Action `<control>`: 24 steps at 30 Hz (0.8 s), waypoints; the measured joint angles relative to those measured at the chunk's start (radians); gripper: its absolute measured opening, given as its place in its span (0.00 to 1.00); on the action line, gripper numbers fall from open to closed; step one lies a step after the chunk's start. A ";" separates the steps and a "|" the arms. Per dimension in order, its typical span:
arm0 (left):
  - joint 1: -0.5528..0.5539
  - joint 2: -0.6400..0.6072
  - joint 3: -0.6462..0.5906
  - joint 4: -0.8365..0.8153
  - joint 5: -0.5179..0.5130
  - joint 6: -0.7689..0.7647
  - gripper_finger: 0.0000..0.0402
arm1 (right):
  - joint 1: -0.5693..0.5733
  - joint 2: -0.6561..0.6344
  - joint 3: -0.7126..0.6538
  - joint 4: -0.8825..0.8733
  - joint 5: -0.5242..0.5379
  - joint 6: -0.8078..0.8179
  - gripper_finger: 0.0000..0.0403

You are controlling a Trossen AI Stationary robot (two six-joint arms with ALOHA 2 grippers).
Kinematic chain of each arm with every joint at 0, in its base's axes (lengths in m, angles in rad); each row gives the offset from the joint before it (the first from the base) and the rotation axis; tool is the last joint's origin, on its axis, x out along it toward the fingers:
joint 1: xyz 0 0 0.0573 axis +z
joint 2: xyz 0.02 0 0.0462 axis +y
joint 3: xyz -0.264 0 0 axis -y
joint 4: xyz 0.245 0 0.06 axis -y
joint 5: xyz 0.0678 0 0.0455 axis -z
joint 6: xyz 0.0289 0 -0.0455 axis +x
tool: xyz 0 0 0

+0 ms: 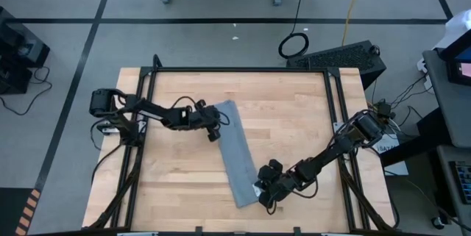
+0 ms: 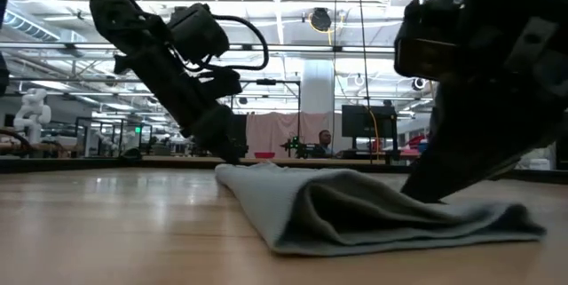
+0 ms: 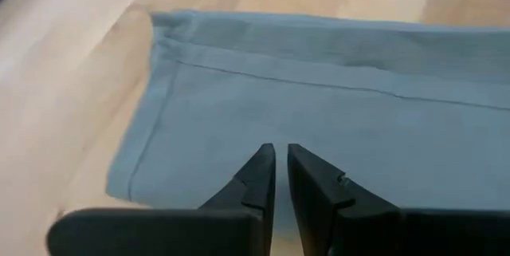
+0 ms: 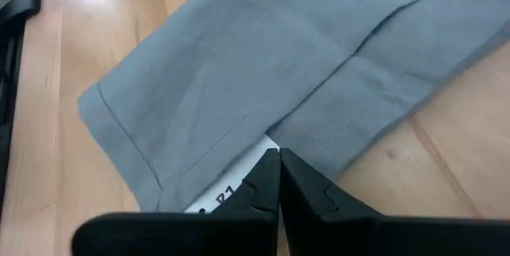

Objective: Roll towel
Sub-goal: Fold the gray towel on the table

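The towel (image 1: 237, 151) lay folded into a long strip near the middle of the wooden counter (image 1: 294, 118), running from about 12 o'clock to 6 o'clock with a slight slant. The left end effector (image 1: 214, 127) stood at the strip's far end, fingers nearly together over the cloth; whether fabric sat between them could not be told. The right end effector (image 1: 263, 186) sat at the near end, fingers pressed together beside a white label, gripping nothing visible.

Risk, as judged: with neither end firmly pinched, a roll could start crooked or the fold could slide open on the smooth wood.

The counter was pale butcher-block in a black frame. Beyond it lay a grey floor with cables, monitors, and a seated person far off.
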 joint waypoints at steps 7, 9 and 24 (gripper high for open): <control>-0.054 -0.082 0.000 -0.083 0.025 -0.100 0.10 | -0.064 -0.112 -0.002 -0.100 -0.156 -0.083 0.00; -0.100 -0.104 0.000 -0.081 0.026 -0.138 0.10 | -0.093 -0.154 -0.002 -0.132 -0.182 -0.136 0.00; -0.257 0.053 0.001 -0.056 -0.068 -0.320 0.10 | -0.486 -0.142 -0.001 -0.118 -0.314 -0.534 0.00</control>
